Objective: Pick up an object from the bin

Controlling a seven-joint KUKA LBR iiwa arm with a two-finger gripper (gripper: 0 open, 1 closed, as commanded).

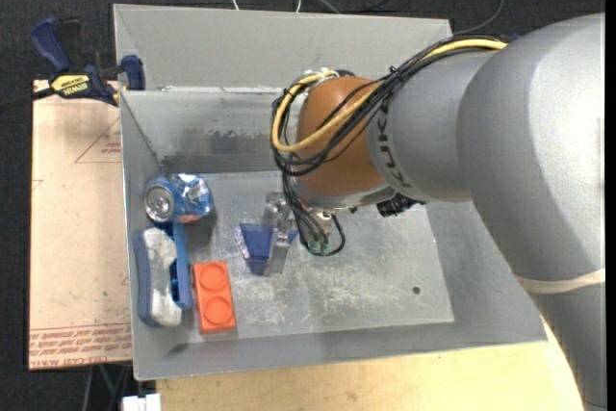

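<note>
My gripper [282,228] hangs low over the middle of the bin floor, under the arm's orange cover. A small dark blue block [254,245] lies right against its left side, tilted, touching or nearly touching it. Whether the block is gripped is hidden by the gripper's body. An orange two-stud brick [215,296] lies further left, near the front wall.
A crushed blue drink can [179,199] lies by the left wall. Below it a blue and white handled tool [159,280] runs along that wall, next to the orange brick. The arm and its cables cover the bin's right and back part.
</note>
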